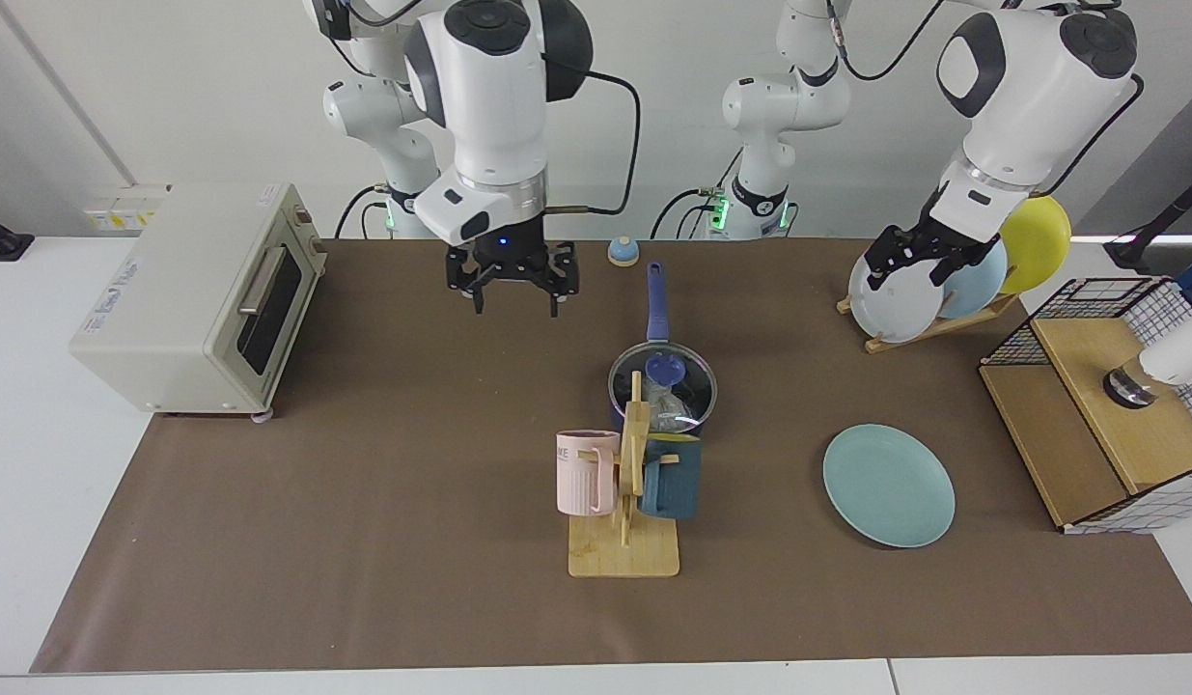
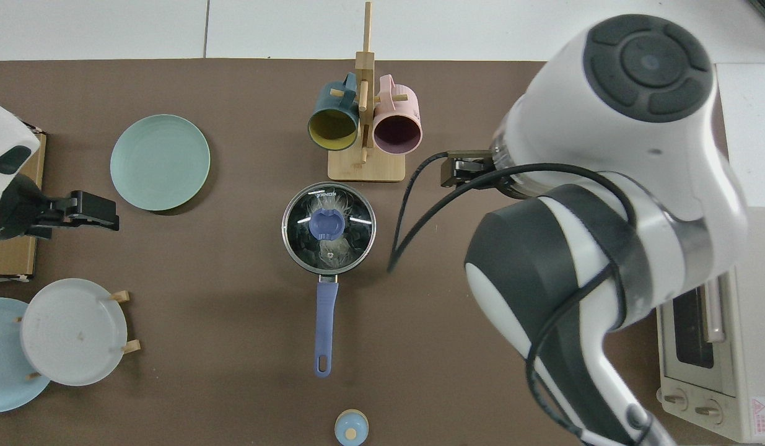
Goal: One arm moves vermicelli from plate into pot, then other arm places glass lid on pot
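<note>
the right pincer (image 1: pixel 512 290) hangs above the brown mat (image 1: pixel 383 502) between the toaster oven (image 1: pixel 205 299) and the pot (image 1: pixel 661 388), its blue light showing and its fingers spread apart with nothing between them. the left pincer (image 1: pixel 912 261) waits high in front of the plate rack (image 1: pixel 928 328), beside the white plate (image 1: pixel 890 301); whether its fingers are apart or together cannot be told. the pot stands near the middle of the surface with the glass lid (image 2: pixel 328 228) seated flat on its rim, blue knob at the centre, and the vermicelli (image 2: pixel 334 251) shows as a pale tangle through the glass. the pot's blue handle (image 2: pixel 324 331) points toward the robots' side, its end near a small blue-and-tan knobbed object (image 2: pixel 350 427). the teal plate (image 1: pixel 888 485) lies flat and bare, well apart from the pot, near the wire-and-wood basket (image 1: pixel 1102 405). the mug stand (image 1: pixel 624 541) sits just in front of the pot, carrying a pink mug (image 1: pixel 586 471) and a dark blue mug (image 1: pixel 671 475), both empty in the top view. wide bare mat lies between the pot and the toaster oven, and along the mat's near edge.
</note>
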Motion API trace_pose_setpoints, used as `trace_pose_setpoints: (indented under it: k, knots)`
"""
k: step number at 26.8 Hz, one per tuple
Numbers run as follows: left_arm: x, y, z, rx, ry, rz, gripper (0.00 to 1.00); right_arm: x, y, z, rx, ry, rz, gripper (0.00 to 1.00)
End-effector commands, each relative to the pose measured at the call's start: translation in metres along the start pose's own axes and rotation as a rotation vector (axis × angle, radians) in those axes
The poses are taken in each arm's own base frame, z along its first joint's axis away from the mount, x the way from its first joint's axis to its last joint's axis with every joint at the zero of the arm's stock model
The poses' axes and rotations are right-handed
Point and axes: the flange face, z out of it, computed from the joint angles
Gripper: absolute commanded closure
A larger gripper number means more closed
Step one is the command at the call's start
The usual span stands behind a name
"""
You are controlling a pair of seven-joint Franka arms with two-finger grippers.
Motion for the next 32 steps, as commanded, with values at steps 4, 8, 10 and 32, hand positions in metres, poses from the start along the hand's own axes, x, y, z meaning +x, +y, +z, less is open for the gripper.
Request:
trace_pose_setpoints:
  k: [4, 8, 10, 32]
  knots:
    - [-0.005, -0.002, -0.004, 0.0, 0.009, 0.006, 0.0, -0.032, 0.12, 0.001, 0.02, -0.027, -0.028, 0.01]
    - [-0.005, -0.002, -0.004, 0.0, 0.009, 0.006, 0.0, -0.037, 0.165, 0.007, 0.019, -0.038, -0.025, 0.01]
    - [-0.005, -0.002, -0.003, 0.0, 0.008, 0.006, 0.0, -0.034, 0.178, 0.008, 0.019, -0.041, -0.022, 0.01]
    - [-0.005, -0.002, -0.003, 0.0, 0.008, 0.006, 0.0, -0.018, 0.206, 0.019, 0.002, -0.025, 0.026, 0.01]
